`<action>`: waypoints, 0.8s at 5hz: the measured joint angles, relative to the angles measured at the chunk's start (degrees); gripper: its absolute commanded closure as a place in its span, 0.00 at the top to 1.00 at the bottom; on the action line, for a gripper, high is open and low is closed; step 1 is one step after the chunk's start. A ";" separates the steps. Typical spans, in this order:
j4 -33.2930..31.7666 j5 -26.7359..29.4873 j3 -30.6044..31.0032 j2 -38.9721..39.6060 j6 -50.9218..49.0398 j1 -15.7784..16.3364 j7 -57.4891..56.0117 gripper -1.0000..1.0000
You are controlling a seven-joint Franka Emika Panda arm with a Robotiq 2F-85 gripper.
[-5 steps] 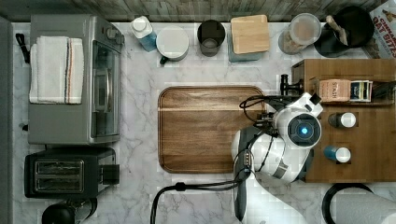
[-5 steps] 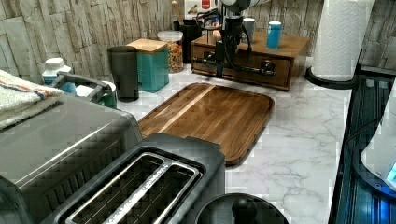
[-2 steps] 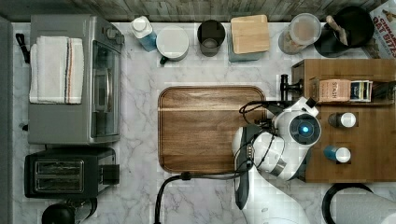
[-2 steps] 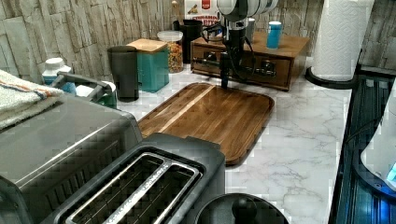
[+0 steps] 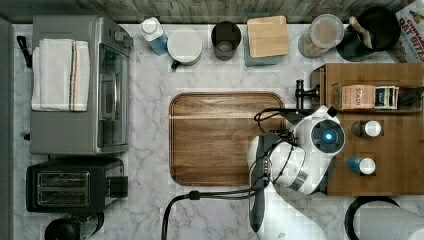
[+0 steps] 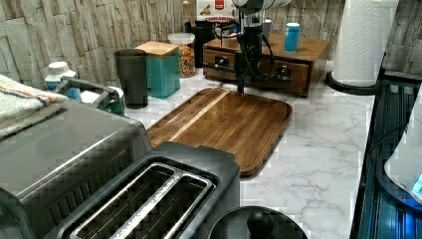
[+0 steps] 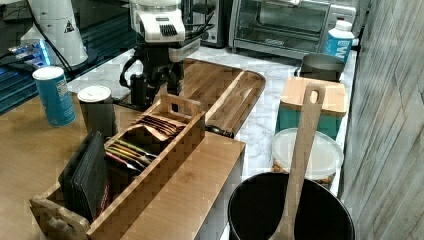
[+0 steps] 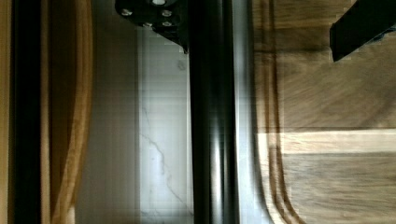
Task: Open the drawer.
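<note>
Top view: white robot arm (image 5: 320,145) poised over the top view's right edge of a rounded brown wooden cutting board (image 5: 220,140), beside a low wooden cabinet (image 5: 395,145). Left view: black gripper (image 6: 241,84) pointing down at the front of the wide medium-brown wooden drawer (image 6: 298,82), just beyond the board's far edge. Wrist view: fingers (image 8: 359,28) spread wide, straddling the drawer's long black bar handle (image 8: 210,116).

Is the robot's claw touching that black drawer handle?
Cannot tell. In the wrist view the gripper straddles the handle, jaws open; one meets its edge, but contact or mere overlap is unclear.
</note>
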 measured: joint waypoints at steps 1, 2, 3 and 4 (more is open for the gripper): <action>-1.23 7.36 0.81 -0.32 2.46 -0.24 -0.39 1.00; -1.45 12.15 1.89 -0.32 3.08 -0.98 -2.24 1.00; -2.01 12.38 2.05 -0.32 4.59 -0.29 1.12 1.00; -2.80 10.71 2.08 -0.83 4.76 1.69 5.99 1.00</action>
